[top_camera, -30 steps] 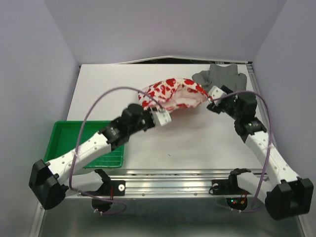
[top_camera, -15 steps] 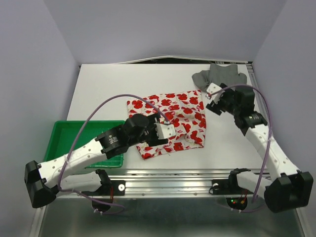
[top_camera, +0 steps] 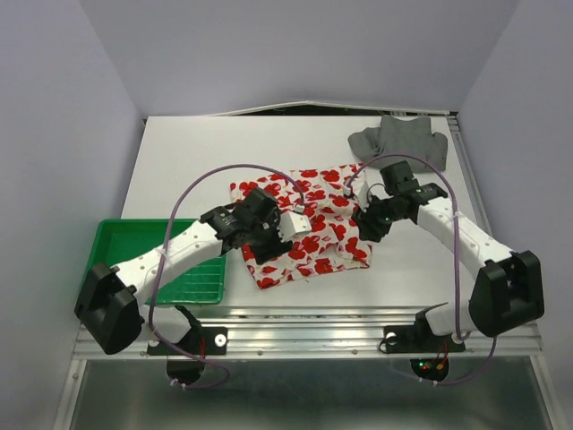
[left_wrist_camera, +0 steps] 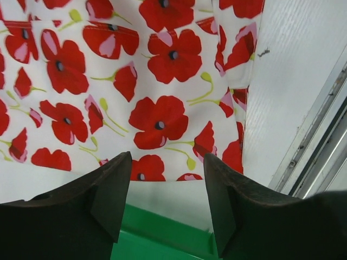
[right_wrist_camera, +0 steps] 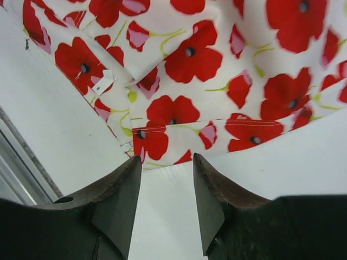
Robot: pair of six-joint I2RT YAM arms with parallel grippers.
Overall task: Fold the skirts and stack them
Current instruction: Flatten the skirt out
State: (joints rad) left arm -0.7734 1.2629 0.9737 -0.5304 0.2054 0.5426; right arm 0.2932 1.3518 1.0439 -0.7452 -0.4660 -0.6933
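Note:
The white skirt with red flower print (top_camera: pixel 309 224) lies spread flat on the white table near its front middle. It fills the left wrist view (left_wrist_camera: pixel 135 81) and the right wrist view (right_wrist_camera: pixel 206 65). The dark grey skirt (top_camera: pixel 400 139) lies crumpled at the back right corner. My left gripper (top_camera: pixel 253 242) is open and empty over the printed skirt's left edge, beside the tray. My right gripper (top_camera: pixel 365 226) is open and empty at the skirt's right edge, just above the bare table.
A green plastic tray (top_camera: pixel 134 260) sits at the table's front left, under the left arm; its rim shows in the left wrist view (left_wrist_camera: pixel 162 233). A metal rail (top_camera: pixel 313 318) runs along the front edge.
The printed skirt, held up bunched a second ago, was laid out flat and let go. My left gripper drew back to its left edge. My right gripper moved down to its right edge.

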